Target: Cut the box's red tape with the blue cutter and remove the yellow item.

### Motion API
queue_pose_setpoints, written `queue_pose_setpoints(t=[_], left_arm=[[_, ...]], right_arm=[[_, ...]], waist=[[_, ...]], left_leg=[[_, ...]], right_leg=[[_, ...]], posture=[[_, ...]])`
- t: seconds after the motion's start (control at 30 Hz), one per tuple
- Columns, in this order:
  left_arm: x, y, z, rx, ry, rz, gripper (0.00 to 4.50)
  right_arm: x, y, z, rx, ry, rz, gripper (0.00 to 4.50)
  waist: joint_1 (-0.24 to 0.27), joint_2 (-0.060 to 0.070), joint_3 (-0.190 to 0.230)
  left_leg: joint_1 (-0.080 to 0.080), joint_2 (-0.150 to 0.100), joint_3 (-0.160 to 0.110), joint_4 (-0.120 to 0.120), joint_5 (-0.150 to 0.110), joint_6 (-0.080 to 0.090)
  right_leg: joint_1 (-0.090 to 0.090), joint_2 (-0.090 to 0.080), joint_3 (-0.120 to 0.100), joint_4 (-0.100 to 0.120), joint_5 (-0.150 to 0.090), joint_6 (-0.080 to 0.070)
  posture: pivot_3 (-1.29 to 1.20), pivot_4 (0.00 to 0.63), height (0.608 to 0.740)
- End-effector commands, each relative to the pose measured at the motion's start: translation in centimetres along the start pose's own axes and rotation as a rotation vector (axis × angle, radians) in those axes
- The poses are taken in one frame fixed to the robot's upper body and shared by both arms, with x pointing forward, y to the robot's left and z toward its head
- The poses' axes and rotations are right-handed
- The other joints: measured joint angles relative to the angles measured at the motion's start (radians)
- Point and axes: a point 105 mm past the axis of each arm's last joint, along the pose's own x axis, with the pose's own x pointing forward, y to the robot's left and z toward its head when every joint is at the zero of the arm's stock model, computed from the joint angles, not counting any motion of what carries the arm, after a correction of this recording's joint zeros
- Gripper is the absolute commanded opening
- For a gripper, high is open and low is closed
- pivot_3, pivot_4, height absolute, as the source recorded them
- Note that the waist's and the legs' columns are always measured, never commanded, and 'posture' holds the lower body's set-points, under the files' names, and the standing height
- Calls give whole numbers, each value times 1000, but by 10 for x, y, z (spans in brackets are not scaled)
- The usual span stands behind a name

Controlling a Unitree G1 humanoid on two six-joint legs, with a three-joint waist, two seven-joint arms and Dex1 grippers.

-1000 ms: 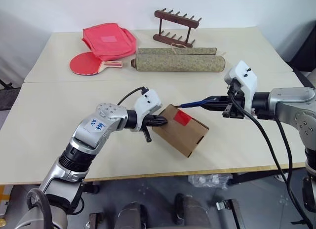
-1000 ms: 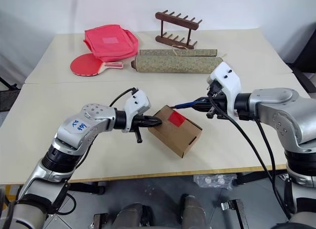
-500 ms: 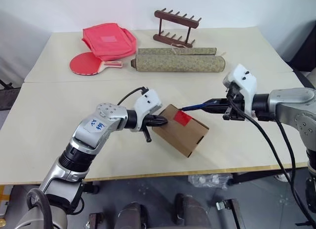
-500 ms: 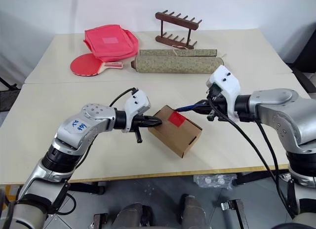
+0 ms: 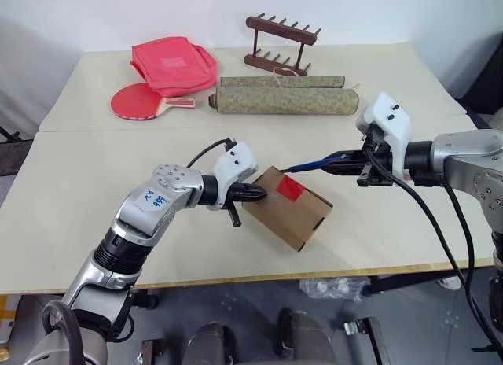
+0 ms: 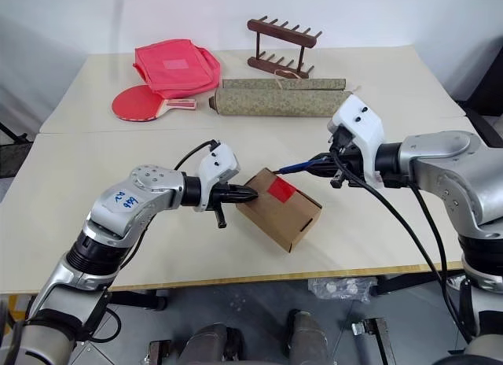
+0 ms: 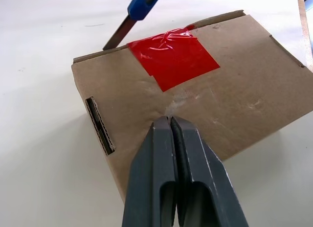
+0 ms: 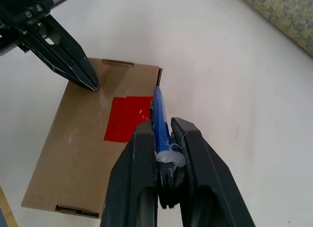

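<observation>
The brown box [image 5: 295, 215] lies tilted on the near table, closed, with the red tape [image 5: 292, 188] across its top seam. My left gripper [image 5: 260, 193] is shut, its tips pressing on the box top [image 7: 234, 90] just beside the tape [image 7: 173, 56]. To the right of the box, my right gripper [image 5: 346, 162] is shut on the blue cutter [image 5: 310, 164]. The cutter's blade [image 7: 117, 35] points at the box's far edge close to the tape [image 8: 126, 118]. The yellow item is hidden.
On the far table lie a red zip pouch [image 5: 173, 64], a red paddle [image 5: 137, 102], a rolled greenish mat [image 5: 283, 100] and a wooden rack [image 5: 281, 42]. The near table's front edge [image 5: 314, 274] runs just below the box.
The right gripper with the cutter dipped slightly and came back to nearly the same spot. The box and the left gripper have kept still.
</observation>
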Motion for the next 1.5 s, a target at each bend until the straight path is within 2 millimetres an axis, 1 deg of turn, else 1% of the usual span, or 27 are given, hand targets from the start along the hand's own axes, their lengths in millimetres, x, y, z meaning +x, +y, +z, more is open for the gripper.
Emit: queue_pose_setpoints(t=[0.03,0.47,0.57,0.7,0.83,1.13,1.5], left_arm=[[2,-2,-11,-15,46,3,61],[3,-3,-11,-13,45,-1,61],[3,-3,-11,-14,45,-1,61],[3,-3,-11,-13,44,-3,61],[3,-3,-11,-15,46,-3,61],[0,-4,-12,-13,55,-7,61],[-3,-3,-13,-17,67,-6,61]], right_arm=[[-7,1,11,-40,-31,-8,162],[-9,3,22,-38,-78,4,162],[-8,2,22,-31,-83,2,162],[-5,0,12,-15,-58,-8,162],[-5,-4,9,-10,-55,-25,162],[-8,-12,18,-21,-81,-54,162],[-4,-5,19,-19,-90,-19,162]], waist=[[0,0,0],[0,0,0],[0,0,0],[0,0,0],[0,0,0],[0,0,0],[-1,0,0]], left_leg=[[0,0,0,0,0,0],[0,0,0,0,0,0],[0,0,0,0,0,0],[0,0,0,0,0,0],[0,0,0,0,0,0],[0,0,0,0,0,0],[0,0,0,0,0,0]], right_leg=[[0,0,0,0,0,0],[0,0,0,0,0,0],[0,0,0,0,0,0],[0,0,0,0,0,0],[0,0,0,0,0,0],[0,0,0,0,0,0],[0,0,0,0,0,0]], posture=[[0,150,740],[0,150,740],[0,150,740],[0,150,740],[0,150,740],[0,150,740],[0,150,740]])
